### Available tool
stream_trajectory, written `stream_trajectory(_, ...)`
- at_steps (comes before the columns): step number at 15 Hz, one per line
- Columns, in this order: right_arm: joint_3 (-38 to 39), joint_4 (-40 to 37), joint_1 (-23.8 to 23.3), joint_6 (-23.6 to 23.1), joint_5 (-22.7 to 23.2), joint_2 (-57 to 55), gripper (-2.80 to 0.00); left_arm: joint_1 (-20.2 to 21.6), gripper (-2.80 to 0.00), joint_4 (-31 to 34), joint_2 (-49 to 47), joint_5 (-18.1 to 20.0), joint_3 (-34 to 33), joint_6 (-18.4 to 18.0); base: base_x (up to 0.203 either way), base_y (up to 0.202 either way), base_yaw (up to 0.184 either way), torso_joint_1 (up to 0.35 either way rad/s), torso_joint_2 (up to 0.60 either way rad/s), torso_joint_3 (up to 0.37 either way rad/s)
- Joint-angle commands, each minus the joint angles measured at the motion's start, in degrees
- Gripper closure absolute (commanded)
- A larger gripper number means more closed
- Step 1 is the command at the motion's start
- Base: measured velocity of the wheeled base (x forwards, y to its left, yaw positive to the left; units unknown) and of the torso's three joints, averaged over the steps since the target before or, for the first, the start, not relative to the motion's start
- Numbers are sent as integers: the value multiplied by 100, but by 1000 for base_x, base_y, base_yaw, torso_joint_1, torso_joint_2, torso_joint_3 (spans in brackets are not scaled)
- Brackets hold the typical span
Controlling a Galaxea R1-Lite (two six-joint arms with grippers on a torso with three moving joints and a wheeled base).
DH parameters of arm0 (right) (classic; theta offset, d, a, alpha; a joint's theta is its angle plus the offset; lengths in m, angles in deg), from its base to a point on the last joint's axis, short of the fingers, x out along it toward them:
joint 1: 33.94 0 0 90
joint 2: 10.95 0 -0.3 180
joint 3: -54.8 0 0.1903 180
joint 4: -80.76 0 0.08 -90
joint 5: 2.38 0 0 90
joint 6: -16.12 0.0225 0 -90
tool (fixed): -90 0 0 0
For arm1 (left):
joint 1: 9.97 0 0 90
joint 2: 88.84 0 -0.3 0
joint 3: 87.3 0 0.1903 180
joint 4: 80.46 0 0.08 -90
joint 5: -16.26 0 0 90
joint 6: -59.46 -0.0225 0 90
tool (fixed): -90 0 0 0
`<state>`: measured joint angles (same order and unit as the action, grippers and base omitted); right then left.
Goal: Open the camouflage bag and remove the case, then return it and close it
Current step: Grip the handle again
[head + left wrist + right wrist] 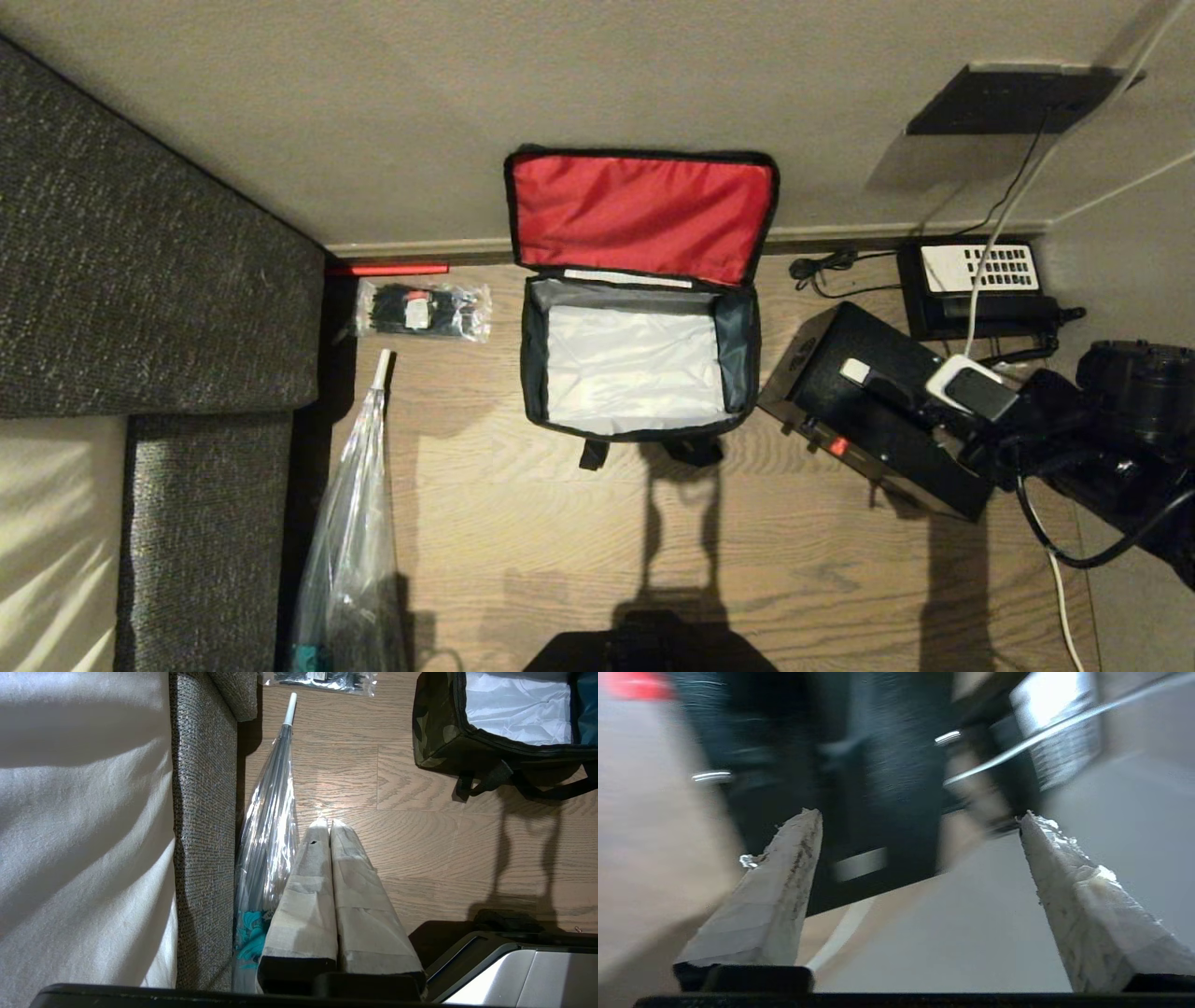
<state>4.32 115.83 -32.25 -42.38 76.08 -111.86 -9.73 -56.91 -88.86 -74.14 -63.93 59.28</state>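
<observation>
Plainly the removal step looks finished: the camouflage bag (640, 359) stands on the wooden floor (523, 523) with its red-lined lid (642, 217) thrown back against the wall, and its pale lining is bare, with nothing inside; the case (873, 411) lies on the floor just to the right of the bag, tilted on a diagonal, its small red latch (837, 446) on the edge nearer the robot; the right gripper (920, 378) sits over the case's far end, and in the right wrist view its taped fingers (784, 882) stand wide apart with the dark case between and beyond them, clamped on nothing; whether a fingertip touches the case I cannot tell. By my judgement the case is now set down and let go, so the next move is the return: close on the case again, lift it level, square it to the bag's opening, which is hardly wider than the case, and lower it in before the lid comes over. The right arm (1120, 429) reaches in low from the right edge; the left gripper (327, 826) hangs parked beside a clear umbrella (271, 826), fingers pressed together.
</observation>
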Motion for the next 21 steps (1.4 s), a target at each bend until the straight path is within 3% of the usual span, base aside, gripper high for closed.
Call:
stream_trajectory(1, -51, 987, -68, -696, -62, -534, -280, 2, 0, -1, 13, -4, -18, 1, 0, 0, 0, 0, 0, 0)
stream_trajectory(3, -42, 1438, -77, -1340, -232, -559, -280, 2, 0, -1, 20, -4, -18, 1, 0, 0, 0, 0, 0, 0)
stream_trajectory(4, -56, 1474, -73, -1444, -504, -633, -280, 2, 0, -1, 20, -4, -18, 1, 0, 0, 0, 0, 0, 0)
stream_trajectory(9, -87, 1268, 5, -1494, -1310, -719, -280, 2, 0, -1, 20, -4, -18, 1, 0, 0, 0, 0, 0, 0)
stream_trajectory(11, -138, 1105, 187, -1296, -1656, -749, -280, 2, 0, -1, 20, -4, -18, 1, 0, 0, 0, 0, 0, 0)
stream_trajectory(15, -244, 698, 763, -336, -2081, -773, -280, 2, 0, -1, 20, -4, -18, 1, 0, 0, 0, 0, 0, 0)
stream_trajectory(18, -450, 668, 905, 256, -2074, -1105, -280, 2, 0, -1, 20, -4, -18, 1, 0, 0, 0, 0, 0, 0)
stream_trajectory(21, -596, 688, 908, 114, -2087, -1252, -280, 2, 0, -1, 20, -4, -18, 1, 0, 0, 0, 0, 0, 0)
